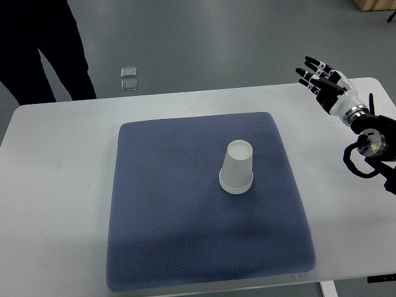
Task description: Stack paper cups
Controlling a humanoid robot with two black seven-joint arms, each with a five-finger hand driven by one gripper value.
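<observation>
Item: paper cup (pixel 236 167), white, standing mouth-down near the middle of the blue mat (pixel 161 247), its closed base facing up and its wider rim flat against the fabric. Whether this is one cup or several already nested cannot be told from above; no other cup shows on the mat. Handling, as judged: very light, thin-walled and easily crushed, so a soft pinch is called for; the smooth tapered wall may slip upward out of a loose grasp, and the light body would tip or skid on the mat if nudged sideways. Best hold, as judged: fingers on opposite sides of the wall at about mid-height, or slightly toward the wider rim where the taper resists slipping, rather than on the thin base edge. Support: the mat lies on a white table (pixel 55 161), covering most of its centre. Right hand (pixel 322 77): raised over the table's far right corner, well apart from the cup, up and to the right of it and clear off the mat; fingers spread and extended, holding nothing; its arm enters from the picture's right edge. Left hand: not visible. Also present: a person's dark trouser legs (pixel 43 49) beyond the table's far left corner, and two small square plates (pixel 129 78) on the floor beyond the table's far edge.
</observation>
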